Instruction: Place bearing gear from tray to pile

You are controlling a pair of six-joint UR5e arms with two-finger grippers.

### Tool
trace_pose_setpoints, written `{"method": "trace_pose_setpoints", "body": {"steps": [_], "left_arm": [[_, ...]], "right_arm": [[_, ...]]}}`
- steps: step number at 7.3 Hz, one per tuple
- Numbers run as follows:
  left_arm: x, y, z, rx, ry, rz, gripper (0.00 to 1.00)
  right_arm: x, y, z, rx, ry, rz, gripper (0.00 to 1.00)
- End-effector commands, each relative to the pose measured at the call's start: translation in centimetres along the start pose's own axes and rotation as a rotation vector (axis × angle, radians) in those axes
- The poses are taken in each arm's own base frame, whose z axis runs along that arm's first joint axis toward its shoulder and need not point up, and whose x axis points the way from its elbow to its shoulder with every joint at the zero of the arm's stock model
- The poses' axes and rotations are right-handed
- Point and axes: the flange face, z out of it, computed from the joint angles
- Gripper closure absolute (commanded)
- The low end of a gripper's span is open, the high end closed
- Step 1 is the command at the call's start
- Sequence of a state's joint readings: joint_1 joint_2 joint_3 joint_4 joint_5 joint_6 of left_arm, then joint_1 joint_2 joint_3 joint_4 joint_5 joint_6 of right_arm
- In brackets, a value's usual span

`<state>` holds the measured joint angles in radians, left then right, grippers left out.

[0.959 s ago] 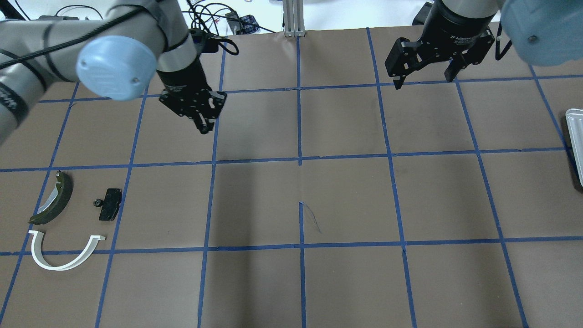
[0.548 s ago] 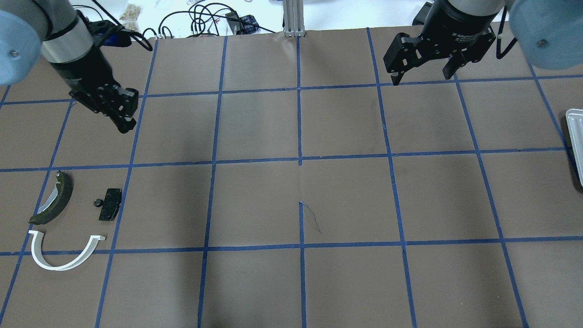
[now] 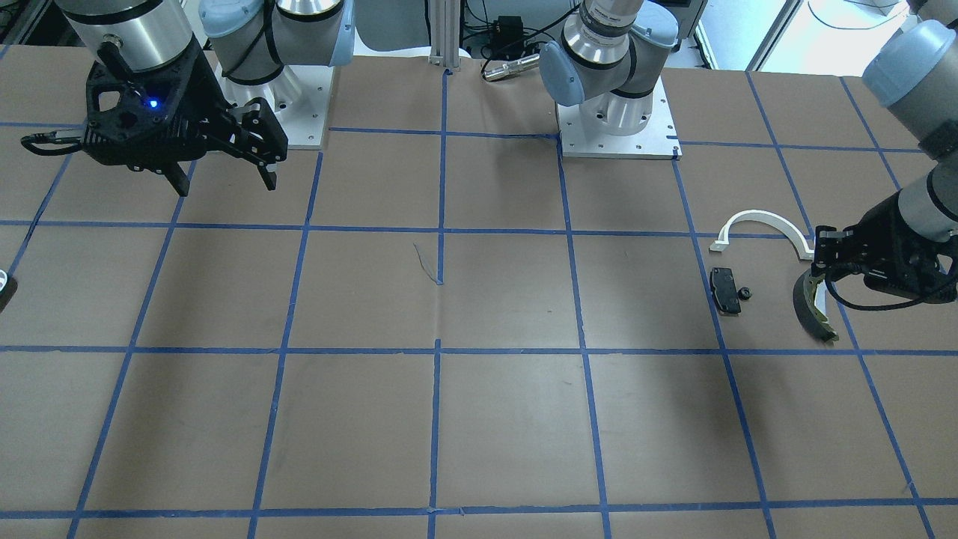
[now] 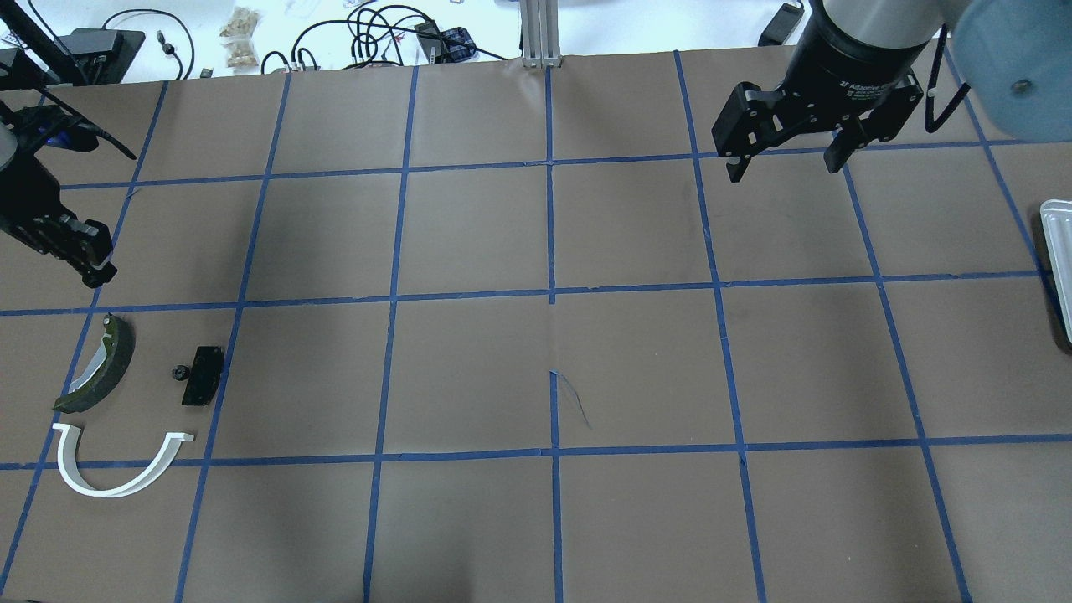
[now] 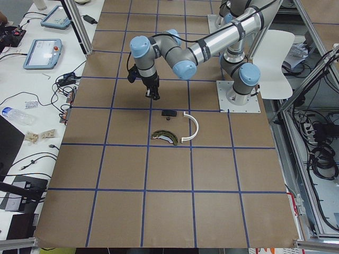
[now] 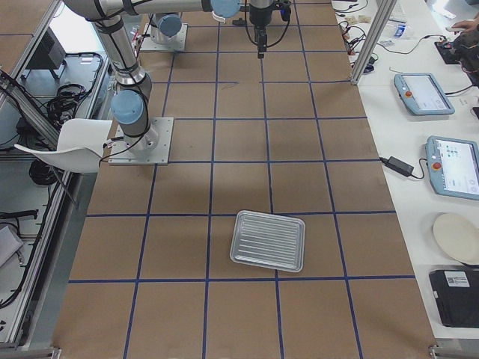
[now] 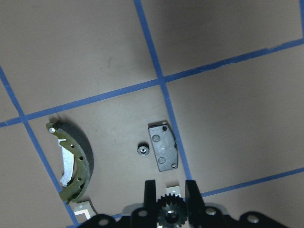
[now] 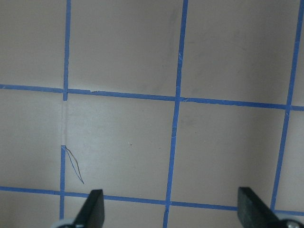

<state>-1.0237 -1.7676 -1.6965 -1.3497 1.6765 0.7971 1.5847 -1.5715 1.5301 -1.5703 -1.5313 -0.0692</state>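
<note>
A toothed black bearing gear [image 7: 168,214] sits between the fingers of my left gripper [image 7: 171,190], which is shut on it. That gripper [image 4: 99,270] hovers at the table's left edge, near the pile. The pile holds an olive brake shoe [image 4: 105,368], a flat black pad [image 4: 203,375], a white arc [image 4: 117,486] and a tiny black gear [image 4: 177,373]. My right gripper [image 4: 783,167] hangs open and empty over the far right of the table. The ribbed metal tray [image 6: 268,240] lies at the right end and looks empty.
Blue tape divides the brown table cover into squares. Cables and small items lie past the far edge [image 4: 377,33]. The two arm bases [image 3: 617,120] stand on the robot's side. The tray's edge [image 4: 1057,251] just shows at the right border.
My left gripper has swept left across the far side of the table and come near the pile. The right gripper has shifted only slightly.
</note>
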Motion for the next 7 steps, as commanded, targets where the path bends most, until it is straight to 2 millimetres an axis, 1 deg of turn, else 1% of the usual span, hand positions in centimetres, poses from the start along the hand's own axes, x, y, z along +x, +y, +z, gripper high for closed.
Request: {"method": "trace_pose_setpoints", "body": {"steps": [1,2,3,4,5,6,7], "left_arm": [[-4.5,4.3,6.8,0.018,0.009,-0.052,1.0],[-4.0,4.5,8.5,0.011,0.015,-0.059,1.0],[-3.6,4.7,9.5,0.003,0.025,-0.063,1.0],[-3.6,4.7,9.4,0.007,0.023,-0.063,1.0],[-3.5,4.7,9.5,0.006,0.025,-0.061,0.65],[-3.5,4.7,9.4,0.008,0.025,-0.066,0.01],[-3.4,4.7,9.4,0.006,0.027,-0.069,0.0]], "right_arm": [[-0.1,0.0,0.1,0.001,-0.002,-0.004,0.0],[-0.2,0.1,0.1,-0.001,-0.002,-0.006,0.0],[-0.2,0.1,0.6,-0.007,-0.006,-0.003,0.0],[-0.2,0.3,1.0,-0.014,-0.012,-0.002,0.0],[-0.3,0.3,1.0,-0.014,-0.012,-0.004,0.0],[-0.3,0.3,1.1,-0.017,-0.014,-0.003,0.0],[-0.4,0.3,1.2,-0.018,-0.022,0.0,0.0]]}}
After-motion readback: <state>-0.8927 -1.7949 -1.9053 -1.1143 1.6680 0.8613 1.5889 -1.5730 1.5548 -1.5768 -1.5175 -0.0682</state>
